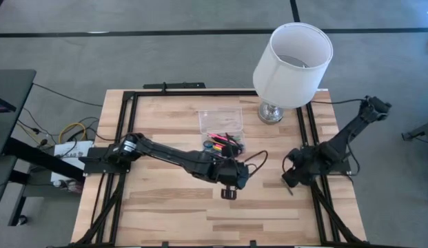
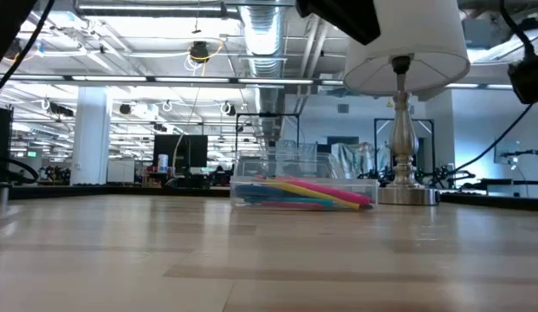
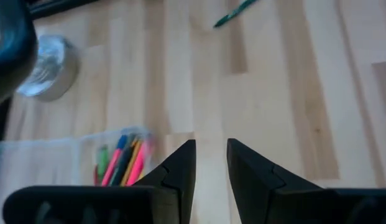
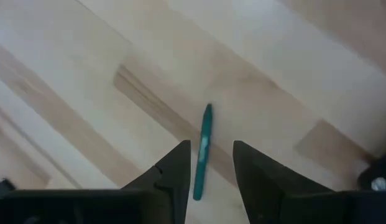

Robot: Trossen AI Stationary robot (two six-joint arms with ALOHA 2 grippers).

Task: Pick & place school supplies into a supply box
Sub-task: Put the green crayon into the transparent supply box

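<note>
Reaching in from the left edge, the left arm stretches across the wooden surface (image 1: 165, 213) with its gripper (image 1: 229, 193) near the middle, fingers (image 3: 180, 165) parted with a narrow gap and nothing between them. Just beyond it, toward the far side, sits the clear supply box (image 1: 222, 127), its lid lying open on the far side. Pens and markers (image 1: 224, 142) in pink, yellow, green and blue lie bundled inside the box, seen from the low view as a bright heap (image 2: 307, 192) behind the clear wall. To the right of the box stands a white lamp (image 1: 292, 63) on a chrome base (image 2: 405, 192). Farther right, the right gripper (image 1: 291, 183) hangs low over the surface near the right edge, fingers (image 4: 177, 168) apart and gripping nothing. A green pen (image 4: 202, 149) lies flat on the wood directly below that gap, well apart from the box and not yet picked up.
</note>
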